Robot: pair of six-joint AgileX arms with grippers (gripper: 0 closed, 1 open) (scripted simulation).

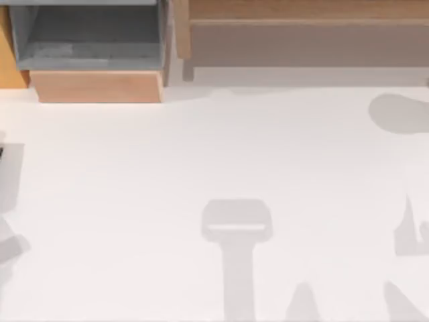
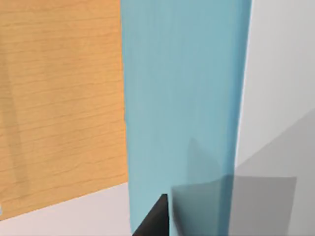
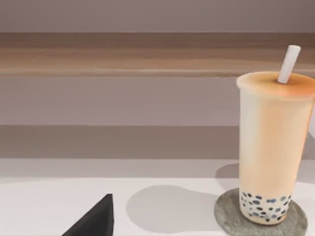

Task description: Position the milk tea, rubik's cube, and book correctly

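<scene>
While pincer states stay unclear, milk tea, pearls at its bottom, stands upright on coaster

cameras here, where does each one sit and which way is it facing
Top view: above the table, looking down on it, an open drawer and a wooden shelf; only arm shadows fall here.
Left wrist view: on the left arm, close against a light blue panel beside wood; a dark finger tip shows.
Right wrist view: on the right arm, low, facing the milk tea on its coaster; a dark finger tip shows.
Shared: top and right wrist views share the white table and shelf.
</scene>
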